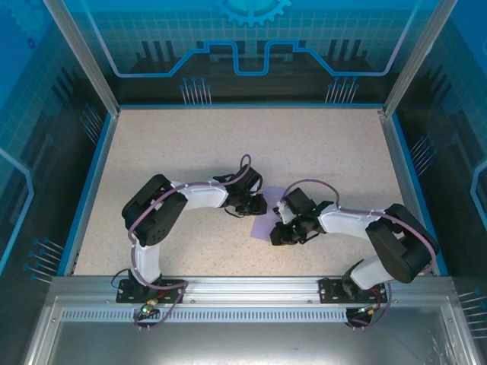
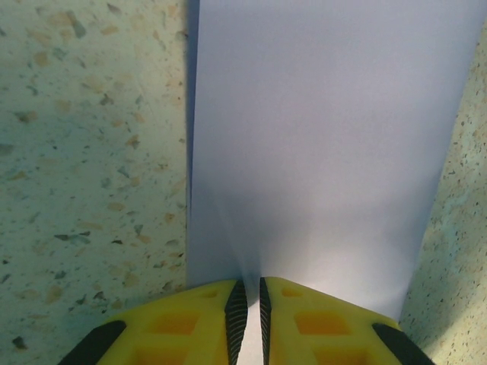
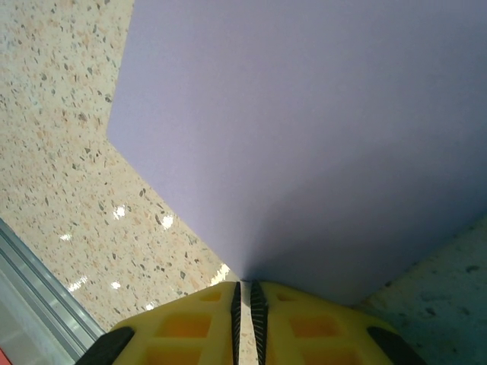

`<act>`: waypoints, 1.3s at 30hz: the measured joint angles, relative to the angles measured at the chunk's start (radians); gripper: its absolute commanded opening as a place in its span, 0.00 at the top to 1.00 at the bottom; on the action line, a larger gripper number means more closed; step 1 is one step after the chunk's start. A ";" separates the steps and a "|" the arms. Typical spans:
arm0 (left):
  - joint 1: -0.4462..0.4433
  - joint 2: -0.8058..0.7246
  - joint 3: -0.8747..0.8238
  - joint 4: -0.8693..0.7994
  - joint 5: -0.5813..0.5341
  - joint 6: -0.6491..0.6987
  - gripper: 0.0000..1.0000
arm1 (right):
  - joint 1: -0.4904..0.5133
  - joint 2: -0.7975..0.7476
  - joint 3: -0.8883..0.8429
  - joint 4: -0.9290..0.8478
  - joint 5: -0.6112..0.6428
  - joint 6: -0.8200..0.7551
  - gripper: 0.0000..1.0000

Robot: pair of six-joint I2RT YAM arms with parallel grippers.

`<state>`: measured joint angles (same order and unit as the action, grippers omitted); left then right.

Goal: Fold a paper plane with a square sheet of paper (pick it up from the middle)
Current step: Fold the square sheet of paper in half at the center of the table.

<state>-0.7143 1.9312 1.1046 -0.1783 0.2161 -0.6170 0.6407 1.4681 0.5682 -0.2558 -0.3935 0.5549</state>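
Observation:
The square sheet of paper (image 1: 266, 219), plain lavender, lies at the middle of the table between my two grippers. My left gripper (image 1: 257, 205) comes at it from the left. In the left wrist view its yellow jaws (image 2: 249, 283) are shut on the sheet (image 2: 327, 137), which puckers into the narrow gap. My right gripper (image 1: 280, 230) reaches in from the right. In the right wrist view it (image 3: 245, 285) pinches the sheet's (image 3: 304, 137) near edge at the very fingertips. A shadow under the sheet shows that side lifted off the table.
The speckled tabletop (image 1: 228, 144) is bounded by a blue rim and dark blue patterned walls (image 1: 91, 175). A metal rail (image 3: 30, 281) runs along the near edge beside the arm bases.

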 measured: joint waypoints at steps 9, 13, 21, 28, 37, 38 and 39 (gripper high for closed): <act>0.005 0.001 0.000 0.001 0.013 0.000 0.81 | -0.050 -0.068 0.029 -0.060 -0.008 0.002 0.84; 0.005 0.000 -0.001 0.002 0.013 0.000 0.81 | -0.061 -0.017 0.088 0.007 -0.011 0.005 0.84; 0.005 0.000 -0.008 0.015 0.016 0.000 0.81 | -0.066 0.067 0.043 0.079 -0.008 -0.009 0.84; 0.007 0.001 -0.008 0.019 0.023 0.017 0.81 | -0.094 -0.005 -0.012 0.054 -0.004 -0.029 0.84; 0.011 0.002 -0.008 0.019 0.028 0.018 0.81 | -0.124 -0.070 0.008 -0.114 0.014 -0.031 0.84; 0.011 0.002 -0.008 0.019 0.029 0.018 0.81 | -0.122 -0.070 0.017 -0.114 0.011 -0.028 0.84; 0.011 0.002 -0.008 0.019 0.029 0.018 0.81 | -0.116 -0.070 0.030 -0.111 0.008 -0.024 0.84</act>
<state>-0.7033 1.9327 1.0969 -0.1596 0.2451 -0.5987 0.5247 1.3983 0.5980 -0.3664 -0.3859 0.5308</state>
